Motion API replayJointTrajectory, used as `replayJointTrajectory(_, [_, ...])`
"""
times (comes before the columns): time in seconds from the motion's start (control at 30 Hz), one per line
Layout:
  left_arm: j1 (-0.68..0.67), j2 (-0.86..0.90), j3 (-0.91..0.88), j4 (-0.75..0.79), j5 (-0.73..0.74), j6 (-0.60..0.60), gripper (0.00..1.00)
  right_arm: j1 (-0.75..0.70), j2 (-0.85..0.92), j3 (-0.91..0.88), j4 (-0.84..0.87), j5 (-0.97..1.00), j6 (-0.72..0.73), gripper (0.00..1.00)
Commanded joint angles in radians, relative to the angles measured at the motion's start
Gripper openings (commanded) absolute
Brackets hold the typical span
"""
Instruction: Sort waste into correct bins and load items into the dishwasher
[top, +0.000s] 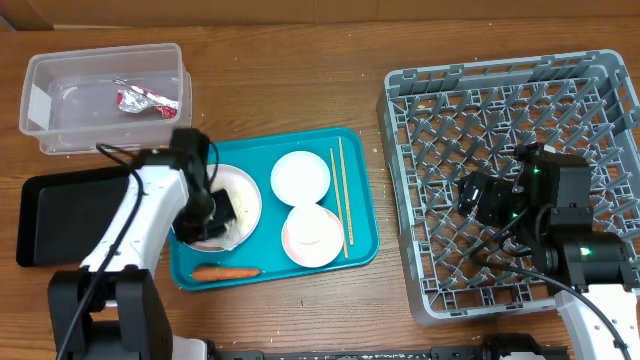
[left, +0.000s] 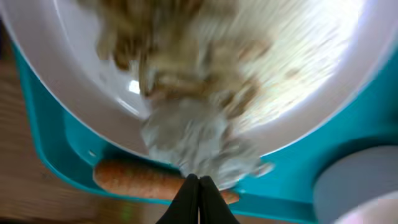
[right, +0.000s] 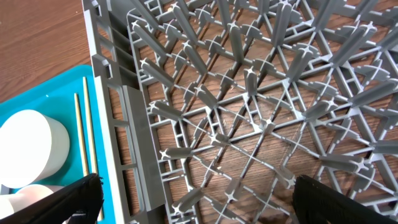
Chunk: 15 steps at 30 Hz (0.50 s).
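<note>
The white plate (top: 245, 190) sits on the left of the teal tray (top: 360, 240) and holds beige food bits (left: 186, 56) and a crumpled white scrap (left: 199, 137). My left gripper (top: 212, 215) is raised above the plate; in the left wrist view its fingers (left: 199, 182) are shut at the scrap's lower edge. The orange carrot (top: 225, 271) lies at the tray's front and also shows in the left wrist view (left: 140, 180). The red wrapper (top: 140, 99) lies in the clear tub (top: 50, 130). My right gripper (top: 482, 200) is open and empty over the grey dish rack (top: 400, 120), as the right wrist view (right: 205, 202) shows.
A white bowl (top: 300, 175), a pale pink bowl (top: 312, 235) and two chopsticks (top: 340, 195) lie on the teal tray. The black tray (top: 60, 215) sits left of it, partly under my left arm. The rack's near wall (right: 118, 124) stands between the tray and my right gripper.
</note>
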Motion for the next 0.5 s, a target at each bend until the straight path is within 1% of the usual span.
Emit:
replayJointTrajectory(0.0, [0.038, -0.001, 0.216, -0.043, -0.005, 0.024, 0.04, 0.004, -0.006, 0.026, 0.007, -0.008, 0.005, 1.0])
replayJointTrajectory(0.07, [0.054, -0.001, 0.29, -0.059, -0.008, 0.029, 0.04, 0.004, -0.006, 0.026, 0.007, -0.008, 0.005, 1.0])
replayJointTrajectory(0.17, [0.084, -0.001, 0.383, -0.043, -0.034, 0.033, 0.04, 0.004, -0.006, 0.026, 0.007, -0.008, 0.005, 1.0])
replayJointTrajectory(0.27, [0.106, -0.001, 0.438, -0.024, -0.031, 0.022, 0.04, 0.004, -0.006, 0.026, 0.008, -0.008, 0.005, 1.0])
replayJointTrajectory(0.33, [0.112, -0.001, 0.444, -0.029, 0.0, 0.024, 0.04, 0.004, -0.006, 0.026, 0.009, -0.008, 0.005, 1.0])
replayJointTrajectory(0.37, [0.111, 0.0, 0.441, -0.038, 0.012, 0.027, 0.08, 0.004, -0.006, 0.026, 0.01, -0.008, 0.005, 1.0])
replayJointTrajectory(0.4, [0.107, 0.002, 0.434, -0.049, 0.025, 0.027, 0.21, 0.004, -0.006, 0.026, 0.011, -0.008, 0.005, 1.0])
replayJointTrajectory(0.43, [0.101, 0.004, 0.425, -0.059, 0.037, 0.027, 0.3, 0.004, -0.006, 0.026, 0.014, -0.008, 0.005, 1.0])
replayJointTrajectory(0.47, [0.092, 0.005, 0.407, -0.067, 0.057, 0.031, 0.33, 0.004, -0.006, 0.026, 0.016, -0.008, 0.005, 1.0])
